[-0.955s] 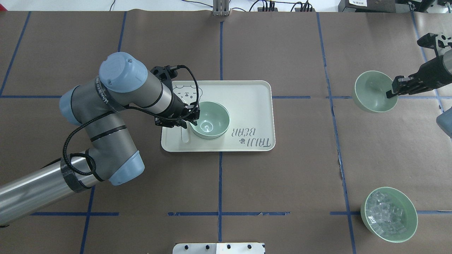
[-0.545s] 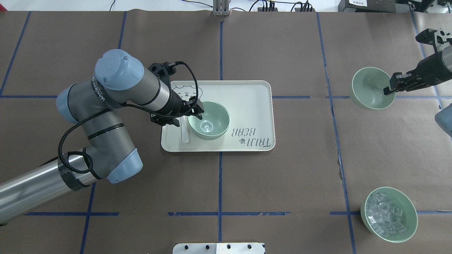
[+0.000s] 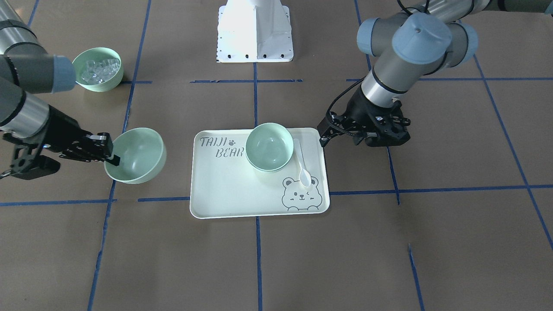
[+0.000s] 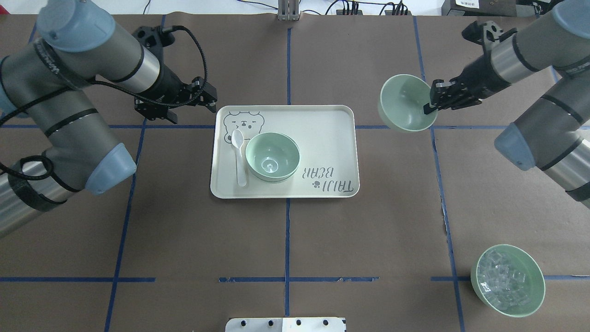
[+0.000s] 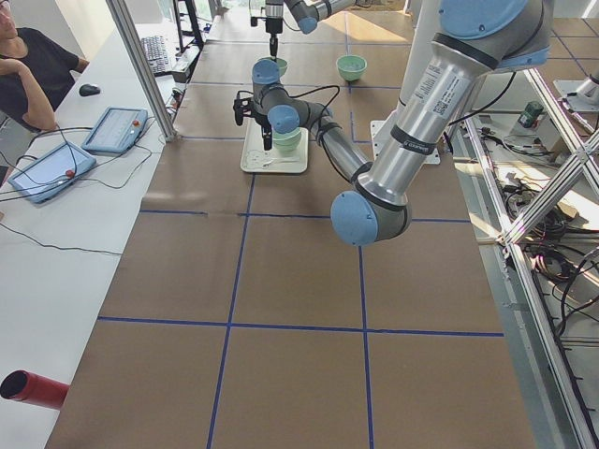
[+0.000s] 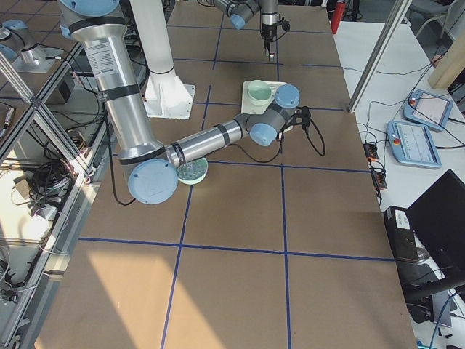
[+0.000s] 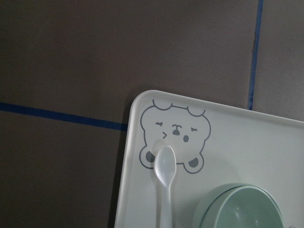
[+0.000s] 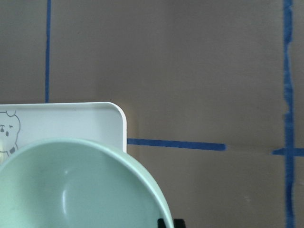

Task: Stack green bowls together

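Three green bowls (image 4: pixel 406 109) (image 4: pixel 272 154) (image 4: pixel 273 180), one ice bowl (image 4: pixel 507 280), one tray (image 4: pixel 322 138), one spoon (image 4: pixel 239 159).

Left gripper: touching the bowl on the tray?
Apart. Overhead view: left gripper sits off the tray's corner, with bare tray and a spoon between it and the bowl.

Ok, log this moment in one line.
right end effector: shut on green bowl, held off tray | left end effector: open, empty, beside tray | bowl stack: on tray

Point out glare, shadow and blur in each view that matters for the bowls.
Overhead exterior: even light, sharp, a glare spot inside the centre bowl. Right wrist-mounted: the held bowl crowds the lower left, slightly soft, close to the lens. Left wrist-mounted: dim table, bright tray. Exterior right: sunlit patch on the near table.
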You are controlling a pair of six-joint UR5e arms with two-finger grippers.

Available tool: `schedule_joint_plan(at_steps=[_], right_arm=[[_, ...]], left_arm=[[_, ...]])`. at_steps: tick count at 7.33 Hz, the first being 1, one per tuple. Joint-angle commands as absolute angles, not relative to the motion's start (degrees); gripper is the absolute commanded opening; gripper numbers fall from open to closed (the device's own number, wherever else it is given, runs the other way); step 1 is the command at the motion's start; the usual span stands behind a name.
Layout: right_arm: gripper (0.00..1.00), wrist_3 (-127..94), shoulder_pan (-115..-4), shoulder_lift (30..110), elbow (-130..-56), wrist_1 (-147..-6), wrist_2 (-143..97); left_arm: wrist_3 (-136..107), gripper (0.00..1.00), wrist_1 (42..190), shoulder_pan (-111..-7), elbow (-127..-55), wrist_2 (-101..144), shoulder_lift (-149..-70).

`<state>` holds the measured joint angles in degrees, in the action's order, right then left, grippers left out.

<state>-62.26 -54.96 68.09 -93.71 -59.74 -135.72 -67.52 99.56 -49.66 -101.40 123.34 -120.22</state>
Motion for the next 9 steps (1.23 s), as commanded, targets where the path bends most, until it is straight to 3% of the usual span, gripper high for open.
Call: schedule_joint_plan(at_steps=[1,4,9], right_arm=[[0.00,-73.1,-44.1,59.7,-92.7,-60.5,-124.7],[0.00,-75.4,-40.2,52.3,-88.8,-65.3,-121.1],[0.00,-75.5,-35.9,50.9,-88.2,-65.7,-116.8]], left_arm=[[-53.8,1.00,94.0,-56.0,-106.7,123.6,-113.8],[-37.4,1.00,94.0,-64.2,-107.0,125.6,-105.8],[-34.5,1.00,94.2,-65.7,-106.2,126.8,-104.7]])
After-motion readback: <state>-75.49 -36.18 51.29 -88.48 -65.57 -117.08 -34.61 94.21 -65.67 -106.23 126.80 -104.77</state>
